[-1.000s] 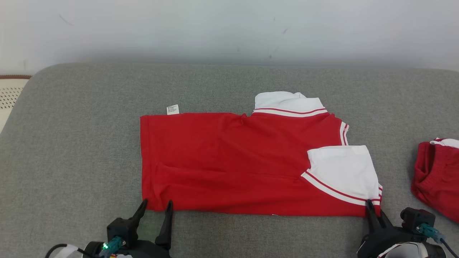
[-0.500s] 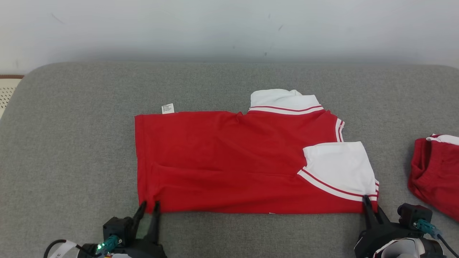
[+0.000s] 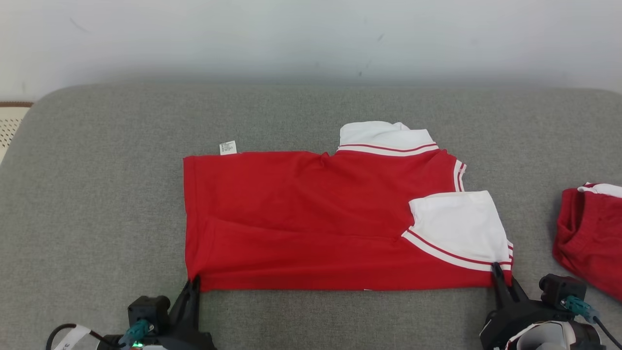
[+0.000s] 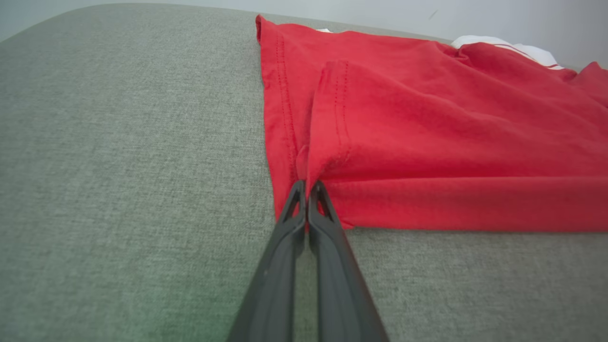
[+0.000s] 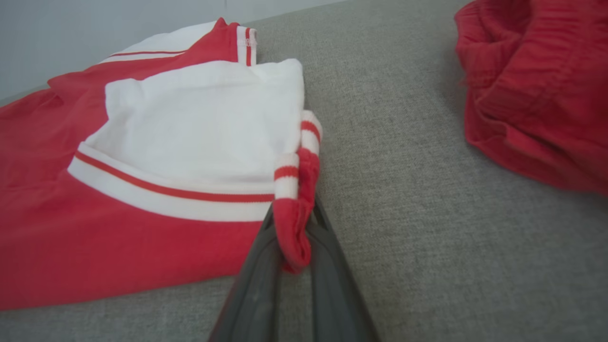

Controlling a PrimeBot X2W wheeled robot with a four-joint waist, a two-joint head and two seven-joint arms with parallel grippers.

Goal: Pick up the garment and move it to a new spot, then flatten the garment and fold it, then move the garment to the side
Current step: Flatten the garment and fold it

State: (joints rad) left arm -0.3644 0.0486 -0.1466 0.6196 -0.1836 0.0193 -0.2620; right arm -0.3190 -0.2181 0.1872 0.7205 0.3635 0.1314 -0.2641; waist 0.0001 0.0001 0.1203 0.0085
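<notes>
The garment (image 3: 311, 218) is a red shirt with white striped sleeves, lying folded lengthwise on the grey cushion (image 3: 97, 194). My left gripper (image 3: 193, 283) is shut on the garment's near left hem corner; in the left wrist view the garment (image 4: 427, 142) bunches right at that gripper's (image 4: 306, 186) pinched tips. My right gripper (image 3: 498, 268) is shut on the near right corner, just below the white sleeve (image 3: 457, 228). The right wrist view shows a red fold of the garment (image 5: 142, 166) caught between the right gripper's (image 5: 292, 216) fingers.
A second red piece of clothing (image 3: 590, 233) lies bunched at the cushion's right edge, close to my right arm; it is seen as a red heap (image 5: 536, 90) in the right wrist view. A pale wall (image 3: 311, 39) stands behind the cushion. A small white label (image 3: 227, 147) sticks out at the garment's far left edge.
My left gripper has closed from wide open onto the garment's near left corner, shifting slightly left. The right gripper has kept its hold. The camera shifted a little early on.
</notes>
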